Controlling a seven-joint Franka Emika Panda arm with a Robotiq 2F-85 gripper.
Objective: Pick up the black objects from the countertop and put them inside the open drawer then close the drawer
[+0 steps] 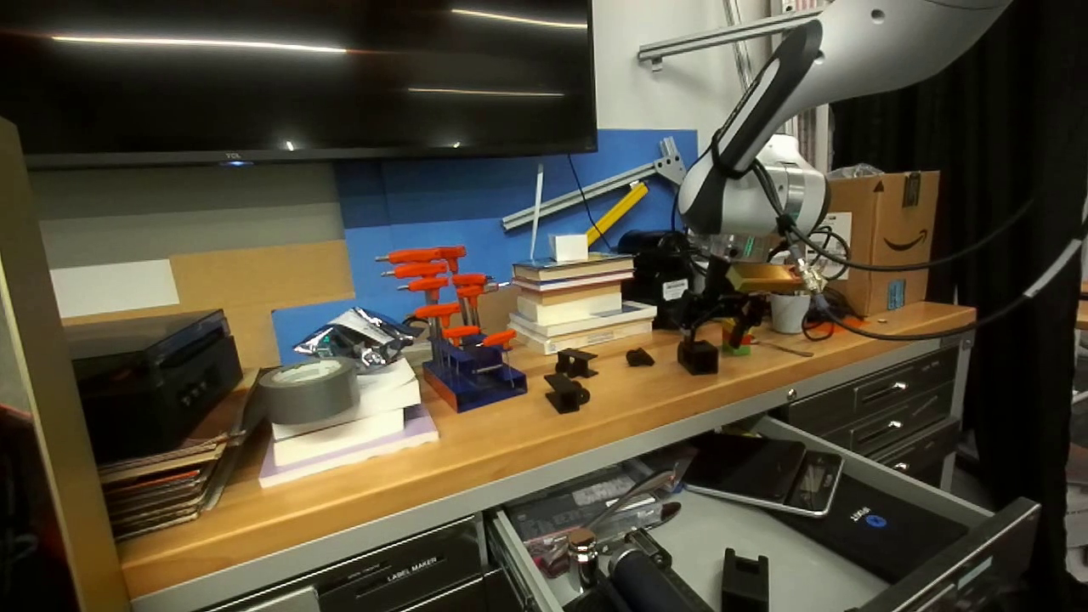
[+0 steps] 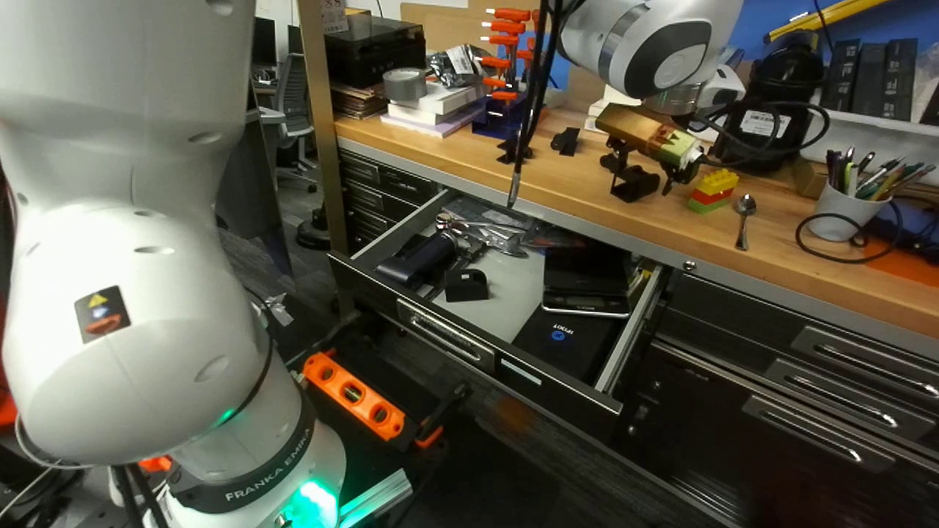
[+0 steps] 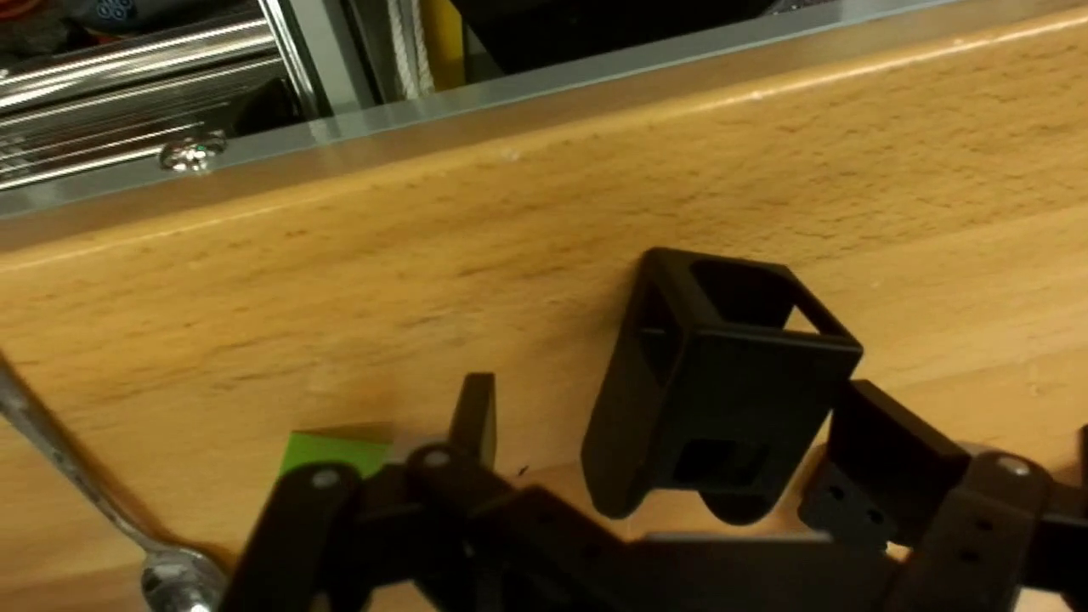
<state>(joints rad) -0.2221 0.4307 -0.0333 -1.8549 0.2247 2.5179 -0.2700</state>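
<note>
My gripper (image 3: 667, 382) is open low over the wooden countertop (image 3: 340, 323), its jaws spread on either side of a hollow black bracket (image 3: 748, 391). A gap shows between the left finger (image 3: 473, 416) and the bracket; whether the right finger touches it I cannot tell. In an exterior view this black object (image 1: 699, 359) stands upright beneath the gripper. Several more black objects lie along the countertop, among them a wheeled piece (image 1: 565, 395), a bracket (image 1: 576, 364) and a small lump (image 1: 639, 357). The drawer (image 2: 455, 337) is pulled out, and a black block (image 2: 466, 286) sits inside.
Beside the gripper stand a toy-brick block (image 2: 713, 192), a spoon (image 2: 744, 220) and a white pen cup (image 2: 836, 213). Books (image 1: 578, 306) and a red-handled hex-key rack (image 1: 476, 382) line the back. The drawer also holds a tablet (image 1: 744, 467) and tools.
</note>
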